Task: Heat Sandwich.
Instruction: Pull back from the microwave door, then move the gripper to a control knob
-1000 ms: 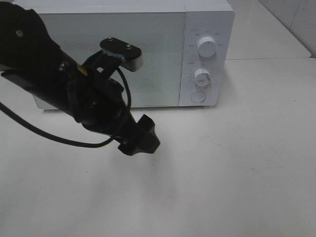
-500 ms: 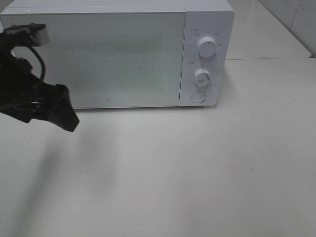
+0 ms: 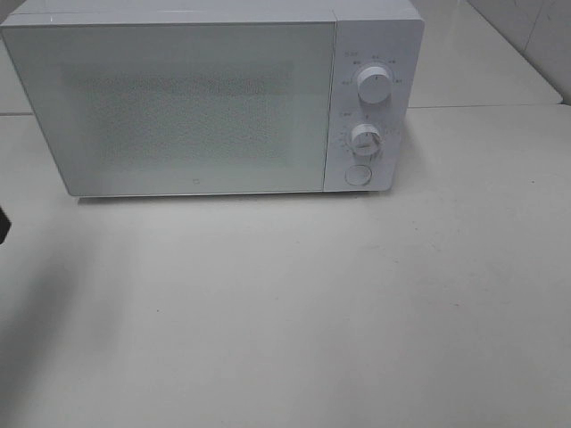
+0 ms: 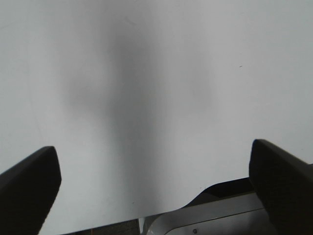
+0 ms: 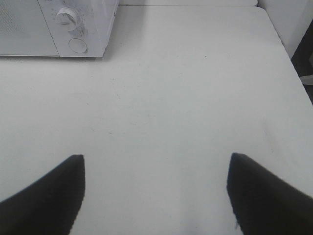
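The left claw (image 4: 151, 161) is released: its two matte black fingers, blunt and wedge-shaped, stand wide apart with only bare bench (image 4: 146, 73) between them. A soft grey shadow runs across that smooth, off-white surface. Near the fingers sits a pale grey rounded fitting (image 4: 210, 215); what it is I cannot tell.

The right claw (image 5: 156, 161) is released too. Its dark tapered fingers are spread over the same plain bench, which here shows faint scuffs and specks.

Farther off stands the microwave (image 3: 375, 27), a white box with rounded corners and a glossy shell. Its door (image 3: 178, 107) is shut, a flat pale panel with a fine dotted mesh pattern. On the control strip to the right of the door are an upper knob (image 3: 375, 85), a lower knob (image 3: 365, 139) and a round button (image 3: 358, 175), all white.

The sandwich shows in no view; whether it lies behind the door cannot be told.
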Controlling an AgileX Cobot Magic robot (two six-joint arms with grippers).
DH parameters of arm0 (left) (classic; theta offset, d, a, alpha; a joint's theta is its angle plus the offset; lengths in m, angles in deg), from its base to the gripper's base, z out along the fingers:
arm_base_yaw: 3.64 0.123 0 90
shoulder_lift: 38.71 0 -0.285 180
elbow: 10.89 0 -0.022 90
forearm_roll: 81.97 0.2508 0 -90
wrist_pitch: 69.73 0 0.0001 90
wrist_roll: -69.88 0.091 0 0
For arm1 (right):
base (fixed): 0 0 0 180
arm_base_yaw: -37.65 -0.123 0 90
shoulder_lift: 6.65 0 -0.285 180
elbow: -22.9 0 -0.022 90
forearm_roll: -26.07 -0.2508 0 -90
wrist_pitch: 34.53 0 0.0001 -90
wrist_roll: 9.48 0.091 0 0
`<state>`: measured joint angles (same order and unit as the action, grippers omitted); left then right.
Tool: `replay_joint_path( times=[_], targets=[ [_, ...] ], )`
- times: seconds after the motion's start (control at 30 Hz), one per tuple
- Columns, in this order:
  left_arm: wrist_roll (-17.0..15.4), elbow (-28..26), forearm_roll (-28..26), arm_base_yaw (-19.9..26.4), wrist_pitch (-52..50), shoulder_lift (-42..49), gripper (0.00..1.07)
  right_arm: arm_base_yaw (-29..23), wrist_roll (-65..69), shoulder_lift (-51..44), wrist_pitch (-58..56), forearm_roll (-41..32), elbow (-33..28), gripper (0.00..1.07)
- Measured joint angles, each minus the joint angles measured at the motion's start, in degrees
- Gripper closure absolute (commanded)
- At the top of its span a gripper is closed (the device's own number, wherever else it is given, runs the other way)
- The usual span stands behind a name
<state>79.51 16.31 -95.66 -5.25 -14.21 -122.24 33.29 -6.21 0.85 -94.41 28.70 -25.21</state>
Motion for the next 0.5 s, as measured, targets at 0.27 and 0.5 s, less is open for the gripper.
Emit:
replay_joint_path(
  times=[0.27,0.5],
  targets=[
    [-6.25,6.42,7.10,1.32,0.52,11.06,0.06,0.00,0.00,0.00,0.00,0.00,0.00,0.31],
    [-6.76,10.37,8.37,1.32,0.92,22.06,0.06,0.00,0.00,0.00,0.00,0.00,0.00,0.31]
  ],
)
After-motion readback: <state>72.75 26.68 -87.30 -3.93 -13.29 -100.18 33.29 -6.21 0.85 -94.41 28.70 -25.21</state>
